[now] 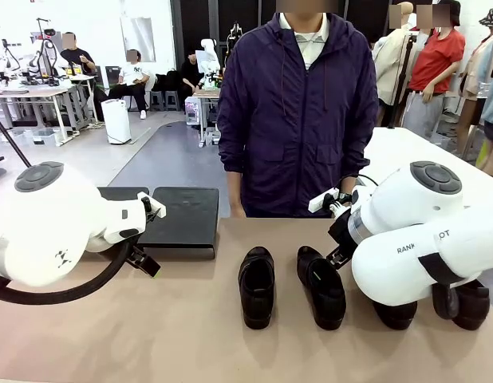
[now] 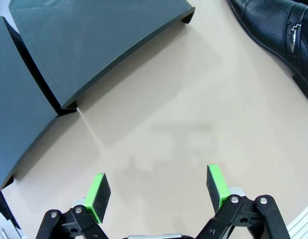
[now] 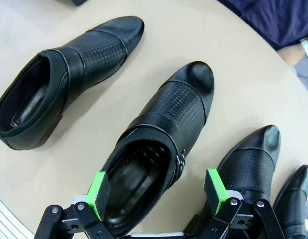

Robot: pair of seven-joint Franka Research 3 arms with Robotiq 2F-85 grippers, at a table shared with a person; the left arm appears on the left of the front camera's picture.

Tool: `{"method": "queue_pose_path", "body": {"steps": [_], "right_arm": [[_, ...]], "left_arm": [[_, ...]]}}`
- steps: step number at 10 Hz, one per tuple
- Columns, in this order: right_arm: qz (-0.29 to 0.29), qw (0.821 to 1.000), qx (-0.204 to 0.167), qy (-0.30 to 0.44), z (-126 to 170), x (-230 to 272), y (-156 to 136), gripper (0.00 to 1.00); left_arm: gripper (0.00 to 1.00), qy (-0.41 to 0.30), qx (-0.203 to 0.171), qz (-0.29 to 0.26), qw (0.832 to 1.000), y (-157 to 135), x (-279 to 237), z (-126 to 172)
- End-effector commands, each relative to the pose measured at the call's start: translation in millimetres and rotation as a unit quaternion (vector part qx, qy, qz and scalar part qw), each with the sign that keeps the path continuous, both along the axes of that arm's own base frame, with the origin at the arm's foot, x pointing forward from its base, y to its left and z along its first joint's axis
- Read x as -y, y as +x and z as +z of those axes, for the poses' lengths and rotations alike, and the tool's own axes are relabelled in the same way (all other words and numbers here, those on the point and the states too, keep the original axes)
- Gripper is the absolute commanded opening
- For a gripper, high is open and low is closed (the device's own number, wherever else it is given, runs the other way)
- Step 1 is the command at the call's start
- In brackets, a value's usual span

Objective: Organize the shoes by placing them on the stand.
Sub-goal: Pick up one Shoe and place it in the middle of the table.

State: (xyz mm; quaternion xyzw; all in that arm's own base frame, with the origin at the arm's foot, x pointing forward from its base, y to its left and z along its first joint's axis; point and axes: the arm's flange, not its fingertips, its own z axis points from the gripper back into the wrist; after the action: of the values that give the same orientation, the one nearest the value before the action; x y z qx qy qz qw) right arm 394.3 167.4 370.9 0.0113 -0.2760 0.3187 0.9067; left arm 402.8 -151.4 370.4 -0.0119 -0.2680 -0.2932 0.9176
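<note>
Two black shoes (image 1: 257, 286) (image 1: 321, 286) lie side by side in mid-table, toes pointing at the person. Two more black shoes (image 1: 396, 315) (image 1: 470, 303) peek out from under my right arm. The black stand (image 1: 183, 219) sits at the far left of the table, with nothing on it. In the right wrist view my right gripper (image 3: 157, 191) is open, hovering over the heel opening of one shoe (image 3: 159, 134), with another shoe (image 3: 64, 84) to its left and two shoes (image 3: 248, 164) (image 3: 293, 204) to its right. My left gripper (image 2: 157, 191) is open above bare table near the stand (image 2: 94, 45).
A person in a dark purple jacket (image 1: 298, 120) stands at the far edge, hands down. A second dark panel (image 2: 19, 114) adjoins the stand on its left. Bare tan tabletop (image 1: 175, 327) spreads in front of the stand and shoes.
</note>
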Motion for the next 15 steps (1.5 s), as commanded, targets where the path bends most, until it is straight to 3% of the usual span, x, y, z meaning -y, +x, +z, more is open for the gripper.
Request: {"method": "queue_pose_path", "body": {"steps": [1,2,3,4,6,8,10,12,14,15], "right_arm": [[0.0,1.0,0.0,0.0,0,0,0,1.0],[-0.005,1.0,-0.023,0.009,25,12,3,1.0],[-0.004,0.997,-0.05,0.053,58,26,-4,1.0],[-0.026,0.993,-0.08,0.088,95,44,-14,1.0],[-0.032,0.99,-0.074,0.115,163,82,-57,1.0],[-0.038,0.99,-0.061,0.121,214,135,-106,1.0],[-0.072,0.986,-0.047,0.14,229,188,-154,1.0],[-0.124,0.978,-0.016,0.167,226,231,-196,1.0],[-0.157,0.972,-0.027,0.172,211,246,-197,1.0],[-0.134,0.975,-0.023,0.174,241,235,-199,1.0]], "left_arm": [[1.0,0.0,0.0,0.0,1.0,0,0,0],[1.0,0.0,0.0,0.0,1.0,0,0,0],[1.0,0.003,-0.03,-0.015,0.999,-7,-7,28],[1.0,-0.042,-0.06,-0.017,0.997,-19,-14,64],[1.0,-0.074,-0.064,-0.063,0.993,-48,-60,131],[1.0,-0.108,-0.043,-0.061,0.991,-99,-122,190],[1.0,-0.167,-0.01,-0.004,0.986,-132,-197,238],[1.0,-0.219,0.002,0.042,0.975,-152,-249,246],[1.0,-0.277,0.045,0.065,0.958,-157,-269,248],[1.0,-0.287,0.064,0.089,0.952,-151,-268,244]]}}
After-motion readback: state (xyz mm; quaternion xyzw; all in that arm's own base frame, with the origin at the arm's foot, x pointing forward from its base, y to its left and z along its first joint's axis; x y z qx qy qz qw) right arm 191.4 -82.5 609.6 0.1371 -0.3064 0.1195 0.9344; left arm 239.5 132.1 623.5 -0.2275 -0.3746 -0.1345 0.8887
